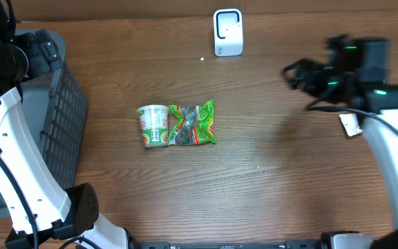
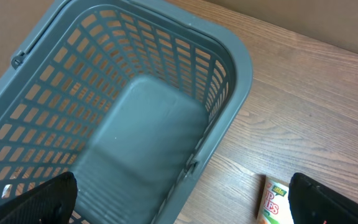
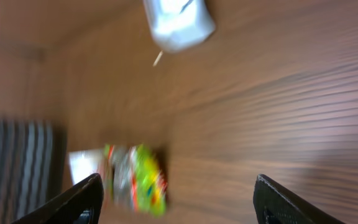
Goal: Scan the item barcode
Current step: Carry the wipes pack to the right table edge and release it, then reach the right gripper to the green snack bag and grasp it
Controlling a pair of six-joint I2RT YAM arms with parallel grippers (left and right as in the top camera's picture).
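Note:
A cup of noodles [image 1: 153, 126] lies on its side in the middle of the table, touching a green snack bag [image 1: 193, 123] on its right. The white barcode scanner [image 1: 227, 32] stands at the back edge. My right gripper [image 1: 296, 76] hovers open at the right, well apart from both items and holding nothing. Its wrist view is motion-blurred and shows the bag [image 3: 135, 177] and scanner [image 3: 179, 22] ahead of the gripper [image 3: 179, 202]. My left gripper [image 2: 182, 205] is open and empty over the rim of the basket [image 2: 135, 93], with the cup [image 2: 276, 202] by its right finger.
The grey plastic basket [image 1: 54, 117] sits at the table's left edge, with the left arm above it. A small white tag [image 1: 351, 124] lies at the right, below the right arm. Bare wood stretches between the items and the right gripper.

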